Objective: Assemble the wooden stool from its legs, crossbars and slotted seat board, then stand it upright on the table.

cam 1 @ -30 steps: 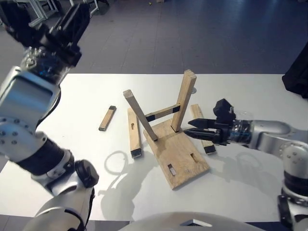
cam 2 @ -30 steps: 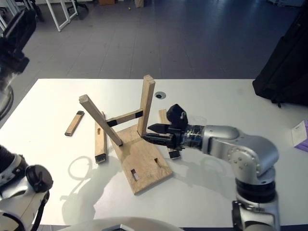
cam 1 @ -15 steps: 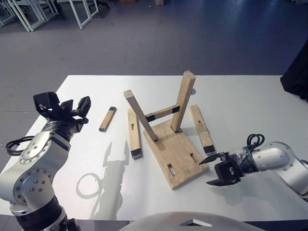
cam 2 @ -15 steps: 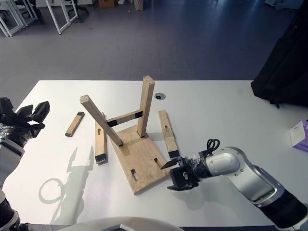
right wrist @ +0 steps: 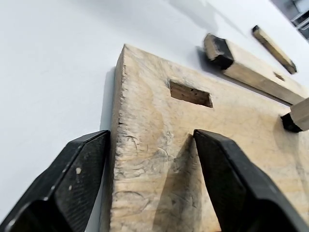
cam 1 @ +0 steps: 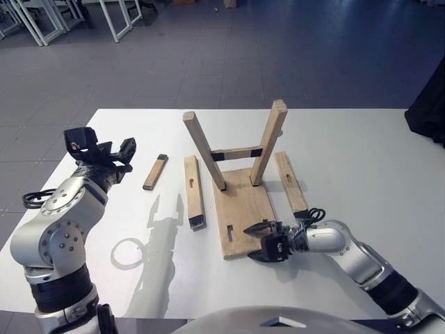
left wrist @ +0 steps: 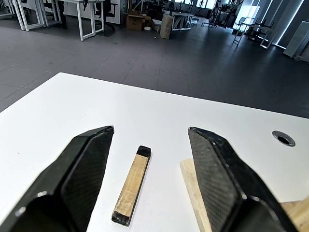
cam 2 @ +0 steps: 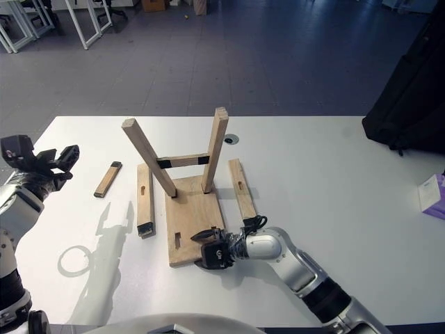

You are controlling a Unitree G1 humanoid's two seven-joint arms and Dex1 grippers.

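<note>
A white surface [cam 1: 361, 153] is seen, on which a slotted seat board [cam 1: 240, 209] is laid flat near the middle, its long side running away from the robot. Two legs [cam 1: 204, 149] are stood in its far end, tilted apart and joined by a crossbar [cam 1: 238, 153]. A loose leg [cam 1: 192, 189] is laid flat just beside the board on the left, and a second loose leg [cam 1: 290, 182] along its right side. Farther left, a short bar [cam 1: 156, 171] is laid. A round grommet [cam 2: 231, 139] is set near the far edge, and a pale box [cam 2: 432, 193] is placed at the right edge.
</note>
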